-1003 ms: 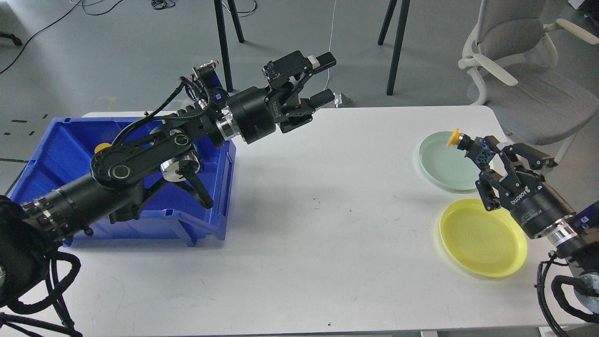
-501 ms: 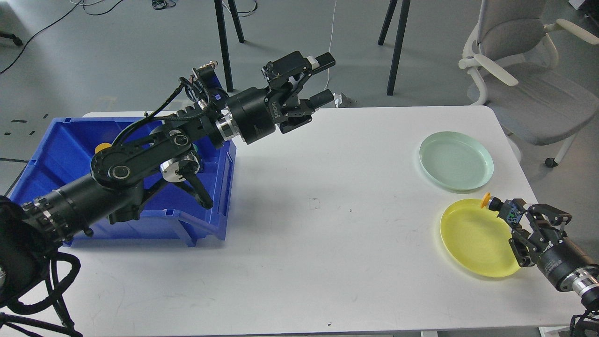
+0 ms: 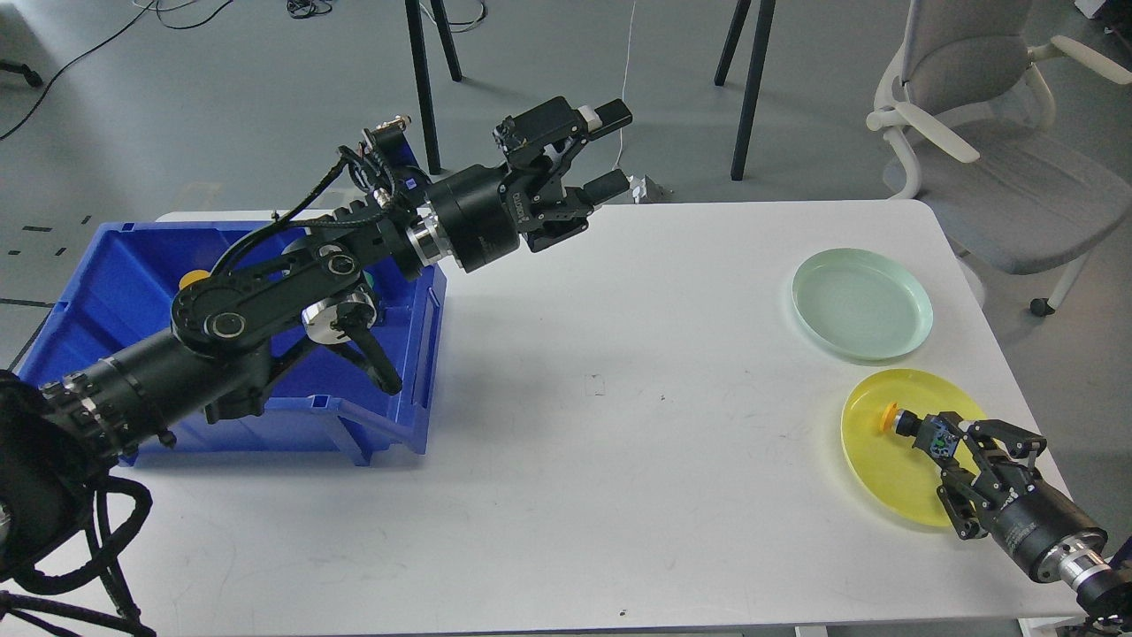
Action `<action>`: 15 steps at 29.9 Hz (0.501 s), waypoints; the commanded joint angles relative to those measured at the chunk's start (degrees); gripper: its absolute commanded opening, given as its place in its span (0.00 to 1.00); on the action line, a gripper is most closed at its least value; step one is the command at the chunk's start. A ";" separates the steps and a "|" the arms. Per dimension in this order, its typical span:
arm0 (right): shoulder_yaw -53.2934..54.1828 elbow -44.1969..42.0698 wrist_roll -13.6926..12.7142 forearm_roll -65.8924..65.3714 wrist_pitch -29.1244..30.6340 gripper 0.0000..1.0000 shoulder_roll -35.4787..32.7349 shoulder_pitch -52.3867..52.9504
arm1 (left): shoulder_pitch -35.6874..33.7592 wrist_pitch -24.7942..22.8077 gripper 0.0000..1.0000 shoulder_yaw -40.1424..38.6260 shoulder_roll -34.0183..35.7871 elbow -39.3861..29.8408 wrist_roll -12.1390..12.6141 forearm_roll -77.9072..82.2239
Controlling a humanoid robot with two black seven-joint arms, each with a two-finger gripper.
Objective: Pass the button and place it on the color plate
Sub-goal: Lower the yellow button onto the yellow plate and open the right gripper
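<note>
My right gripper [image 3: 939, 435] comes in from the bottom right and is shut on a button [image 3: 889, 417] with a yellow cap and a dark body. It holds the button low over the yellow plate [image 3: 880, 473], cap pointing left; I cannot tell whether it touches the plate. A pale green plate [image 3: 862, 303] lies just behind the yellow one, with nothing on it. My left gripper [image 3: 608, 149] is open and empty, raised over the table's far edge near the middle.
A blue bin [image 3: 106, 292] stands at the table's left, under my left arm, with another yellow button [image 3: 190, 280] inside. An office chair [image 3: 982, 133] stands behind the table's right corner. Black stand legs [image 3: 747, 88] are on the floor behind the table.
My right gripper carried the button from above the green plate toward me and down over the yellow plate. The yellow plate shifted slightly. The left arm barely moved.
</note>
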 commanded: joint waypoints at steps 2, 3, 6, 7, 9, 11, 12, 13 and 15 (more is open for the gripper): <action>0.00 0.00 -0.01 0.05 0.18 0.61 0.41 -0.10 | 0.01 0.00 0.92 0.00 0.00 0.00 0.01 -0.02; 0.00 0.00 -0.01 0.05 0.26 0.62 0.49 -0.10 | 0.01 0.00 0.92 0.00 0.00 0.00 0.01 -0.02; 0.44 0.35 -0.01 0.13 0.35 0.63 0.76 -0.01 | 0.01 0.00 0.92 0.00 0.00 0.00 0.01 -0.02; 0.52 0.36 -0.01 0.13 0.35 0.63 0.76 -0.01 | 0.01 0.00 0.92 0.00 0.00 0.00 0.01 -0.02; 0.70 0.53 -0.01 0.13 0.35 0.65 0.76 -0.01 | 0.01 0.00 0.92 0.00 0.00 0.00 0.01 -0.02; 0.88 0.71 -0.01 0.22 0.44 0.65 0.76 0.08 | 0.01 0.00 0.92 0.00 0.00 0.00 0.01 -0.02; 0.88 0.79 -0.01 0.22 0.44 0.65 0.76 0.08 | 0.01 0.00 0.92 0.00 0.00 0.00 0.01 -0.02; 0.88 0.80 -0.01 0.22 0.44 0.65 0.76 0.08 | 0.01 0.00 0.92 0.00 0.00 0.00 0.01 -0.02; 0.97 0.88 -0.01 0.22 0.53 0.66 0.76 0.08 | 0.01 0.00 0.92 0.00 0.00 0.00 0.01 -0.02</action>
